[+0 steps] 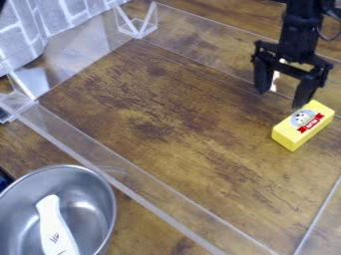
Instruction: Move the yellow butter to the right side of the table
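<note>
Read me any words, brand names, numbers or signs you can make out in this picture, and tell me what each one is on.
Yellow butter: a red-and-white label with a small picture on top; its print is too small and blurred to read.
White item in the metal bowl: small dark marks near its lower end, too blurred to read.
Table, clear walls and gripper: no text visible.
</note>
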Tool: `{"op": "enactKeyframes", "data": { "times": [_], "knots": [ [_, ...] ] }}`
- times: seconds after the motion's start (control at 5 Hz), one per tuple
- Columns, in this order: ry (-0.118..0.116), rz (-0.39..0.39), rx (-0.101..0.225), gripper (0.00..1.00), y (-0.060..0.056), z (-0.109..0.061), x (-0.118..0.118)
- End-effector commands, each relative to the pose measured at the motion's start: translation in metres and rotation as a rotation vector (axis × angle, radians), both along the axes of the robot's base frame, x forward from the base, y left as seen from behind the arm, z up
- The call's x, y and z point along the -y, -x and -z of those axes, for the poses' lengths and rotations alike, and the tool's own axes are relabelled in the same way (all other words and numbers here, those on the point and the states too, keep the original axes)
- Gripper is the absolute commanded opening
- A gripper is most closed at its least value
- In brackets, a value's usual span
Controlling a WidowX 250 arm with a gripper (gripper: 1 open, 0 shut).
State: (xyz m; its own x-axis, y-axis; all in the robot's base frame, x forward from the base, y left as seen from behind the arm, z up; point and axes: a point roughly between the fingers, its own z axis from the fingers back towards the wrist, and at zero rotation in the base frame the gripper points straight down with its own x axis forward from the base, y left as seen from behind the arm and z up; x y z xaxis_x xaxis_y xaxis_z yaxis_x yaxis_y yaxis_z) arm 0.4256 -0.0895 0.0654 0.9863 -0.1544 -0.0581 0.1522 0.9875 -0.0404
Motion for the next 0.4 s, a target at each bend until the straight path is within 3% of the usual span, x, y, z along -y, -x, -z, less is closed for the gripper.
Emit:
{"op": "enactKeyframes", "data": {
  "times": [0.0, 0.2],
  "knots": [
    [0.012, -0.008, 0.101, 1.0, -0.007, -0.043, -0.003],
    [0.004, -0.006, 0.079, 1.0, -0.011, -0.031, 0.001]
  ]
}}
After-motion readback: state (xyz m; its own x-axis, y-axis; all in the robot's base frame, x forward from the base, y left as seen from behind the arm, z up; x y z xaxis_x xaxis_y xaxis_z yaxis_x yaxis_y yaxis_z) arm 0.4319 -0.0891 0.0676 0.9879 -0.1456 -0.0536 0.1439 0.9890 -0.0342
